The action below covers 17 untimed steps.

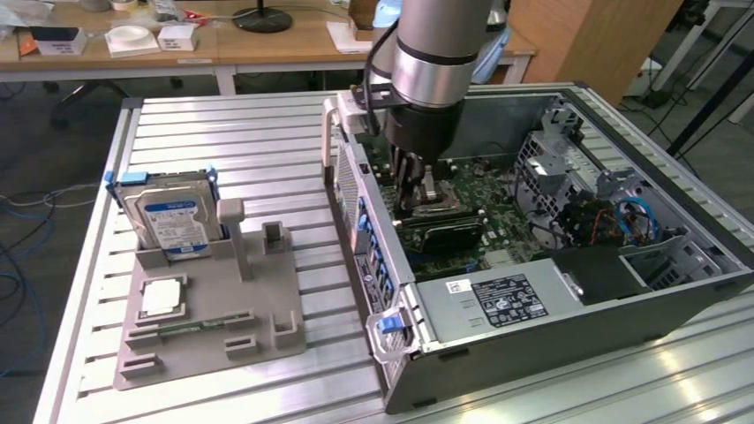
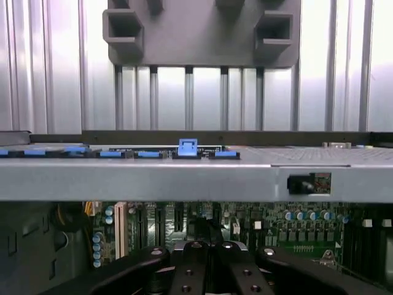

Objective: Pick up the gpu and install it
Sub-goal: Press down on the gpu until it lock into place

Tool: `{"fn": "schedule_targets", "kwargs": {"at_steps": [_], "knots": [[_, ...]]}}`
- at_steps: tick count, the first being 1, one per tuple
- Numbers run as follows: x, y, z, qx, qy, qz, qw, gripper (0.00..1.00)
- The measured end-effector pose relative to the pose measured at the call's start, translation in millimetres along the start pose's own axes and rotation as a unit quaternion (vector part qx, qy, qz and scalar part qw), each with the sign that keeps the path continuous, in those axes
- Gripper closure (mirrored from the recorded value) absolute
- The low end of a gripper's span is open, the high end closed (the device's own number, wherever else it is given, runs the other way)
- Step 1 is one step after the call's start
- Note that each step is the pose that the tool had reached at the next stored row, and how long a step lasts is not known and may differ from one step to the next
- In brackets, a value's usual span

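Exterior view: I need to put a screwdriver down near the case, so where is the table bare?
Bare slats lie beyond the grey holder, between the hard drive and the table's far edge, and in the strip between holder and computer case. Inside the case it is crowded: the arm's pincer is down over the motherboard.

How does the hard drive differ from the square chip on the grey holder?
Pose: the hard drive stands upright in a slot, while the square chip lies flat. Look: the hard drive carries a blue-white label; the chip's top is plain and pale. Size: the hard drive is plainly larger than the chip. Both sit on the grey holder, outside the computer case.
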State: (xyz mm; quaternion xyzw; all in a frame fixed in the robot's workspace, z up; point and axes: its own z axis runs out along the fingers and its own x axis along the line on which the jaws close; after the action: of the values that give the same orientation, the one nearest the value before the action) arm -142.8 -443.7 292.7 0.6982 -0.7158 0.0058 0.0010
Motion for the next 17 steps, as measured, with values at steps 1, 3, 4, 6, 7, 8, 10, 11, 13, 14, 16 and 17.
{"fn": "schedule_targets", "kwargs": {"at_steps": [1,3,4,6,7,8,10,11,13,14,16,17], "knots": [[0.1,2.5,-0.9,-0.0002,-0.0002,0.0,1.0,0.89],[0.2,5.9,-1.3,-0.0004,-0.0002,0.0,1.0,0.89],[0.2,7.5,-1.3,-0.0004,-0.0003,0.0,1.0,0.89],[0.3,12.0,-1.3,-0.0005,-0.0006,0.0,1.0,0.89],[0.4,13.6,-1.3,-0.0005,-0.0013,0.0,1.0,0.89],[0.4,14.7,-1.3,-0.0006,-0.0022,0.0,1.0,0.89],[0.4,15.8,-1.3,-0.0007,-0.0025,0.0,1.0,0.89],[0.3,16.1,-1.3,-0.0009,-0.0027,0.0,1.0,0.89],[0.4,16.2,-1.3,-0.0007,-0.0025,0.0,1.0,0.89],[1.2,16.3,-1.3,-0.0007,-0.0025,0.0,1.0,0.89],[2.1,16.1,-1.3,-0.0008,-0.0025,0.0,1.0,0.89],[2.4,15.2,-1.3,-0.001,-0.0024,0.0,1.0,0.89]]}}
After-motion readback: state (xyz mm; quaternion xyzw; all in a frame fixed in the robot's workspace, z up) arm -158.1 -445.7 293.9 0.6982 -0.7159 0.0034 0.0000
